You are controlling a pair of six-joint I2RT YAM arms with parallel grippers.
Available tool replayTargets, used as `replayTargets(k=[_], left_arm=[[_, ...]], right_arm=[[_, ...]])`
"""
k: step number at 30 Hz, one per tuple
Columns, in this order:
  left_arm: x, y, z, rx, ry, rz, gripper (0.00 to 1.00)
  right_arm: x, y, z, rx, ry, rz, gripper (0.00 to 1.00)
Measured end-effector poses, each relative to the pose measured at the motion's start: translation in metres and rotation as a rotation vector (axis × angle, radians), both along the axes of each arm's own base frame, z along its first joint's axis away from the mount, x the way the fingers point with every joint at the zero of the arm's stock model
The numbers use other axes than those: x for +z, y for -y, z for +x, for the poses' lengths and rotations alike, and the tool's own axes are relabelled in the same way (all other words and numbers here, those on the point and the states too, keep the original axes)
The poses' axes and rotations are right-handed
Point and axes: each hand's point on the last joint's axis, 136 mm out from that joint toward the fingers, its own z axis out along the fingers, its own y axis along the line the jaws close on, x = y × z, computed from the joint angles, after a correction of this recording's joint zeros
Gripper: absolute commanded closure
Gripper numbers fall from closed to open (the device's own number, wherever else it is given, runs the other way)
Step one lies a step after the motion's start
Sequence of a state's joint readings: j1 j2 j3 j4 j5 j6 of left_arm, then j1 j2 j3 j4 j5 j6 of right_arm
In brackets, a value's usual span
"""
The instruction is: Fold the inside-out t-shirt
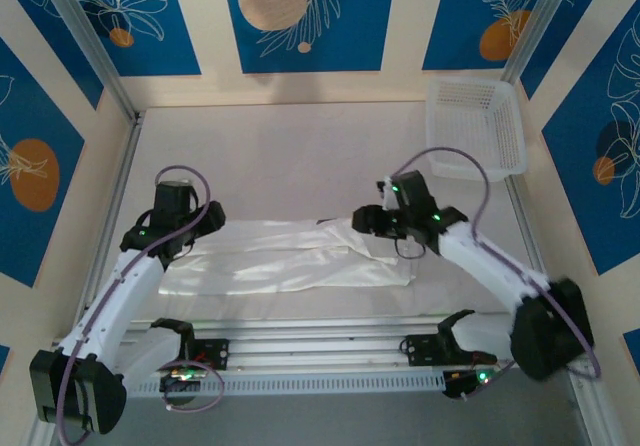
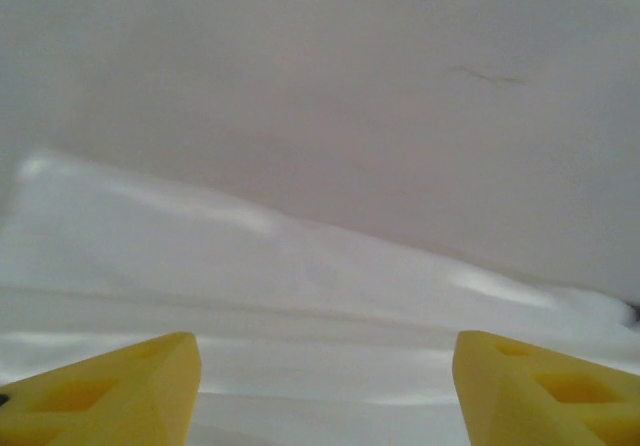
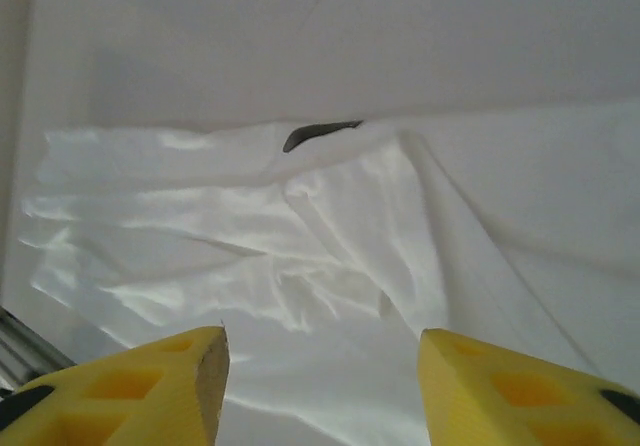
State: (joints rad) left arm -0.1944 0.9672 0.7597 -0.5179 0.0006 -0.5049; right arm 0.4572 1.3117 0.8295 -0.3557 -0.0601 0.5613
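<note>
The inside-out t-shirt [image 1: 290,258] lies as a long flat white strip across the table's near half, with wrinkles near its right end. A small dark patch [image 3: 318,132] shows at its far edge. My left gripper [image 1: 205,221] hovers over the shirt's left end, open, its yellow fingers [image 2: 120,391] wide apart above the cloth [image 2: 300,306]. My right gripper [image 1: 368,220] hangs over the shirt's right end, open as well, yellow fingers [image 3: 160,386] spread above crumpled fabric [image 3: 300,256]. Nothing sits between either pair of fingers.
A white plastic mesh basket [image 1: 478,126] stands at the back right corner. The white table [image 1: 290,156] is bounded by metal frame rails [image 1: 120,191] at the sides and a slotted rail [image 1: 320,346] along the near edge.
</note>
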Motion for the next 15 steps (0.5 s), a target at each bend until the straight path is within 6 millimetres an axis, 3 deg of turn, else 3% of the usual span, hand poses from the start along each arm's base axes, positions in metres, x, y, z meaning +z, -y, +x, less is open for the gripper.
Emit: replayTargets(k=[3,6,9,12,15], left_arm=[[0.005,0.023,0.001,-0.106,0.016,-0.07,0.26],[0.007,0.034,-0.002,-0.161,0.02,-0.095,0.24],[0.004,0.036,-0.003,-0.172,0.015,-0.096,0.23],[0.003,0.036,-0.004,-0.172,0.011,-0.093,0.22],[0.0,0.035,-0.005,-0.169,0.006,-0.09,0.22]], right_arm=[[-0.032,-0.006,0.02,0.013,-0.062,-0.073,0.41],[-0.06,-0.013,0.031,0.022,-0.12,-0.096,0.45],[-0.075,-0.024,0.034,0.046,-0.145,-0.091,0.61],[-0.076,-0.034,0.03,0.074,-0.149,-0.077,0.89],[-0.069,-0.04,0.026,0.083,-0.146,-0.062,0.95]])
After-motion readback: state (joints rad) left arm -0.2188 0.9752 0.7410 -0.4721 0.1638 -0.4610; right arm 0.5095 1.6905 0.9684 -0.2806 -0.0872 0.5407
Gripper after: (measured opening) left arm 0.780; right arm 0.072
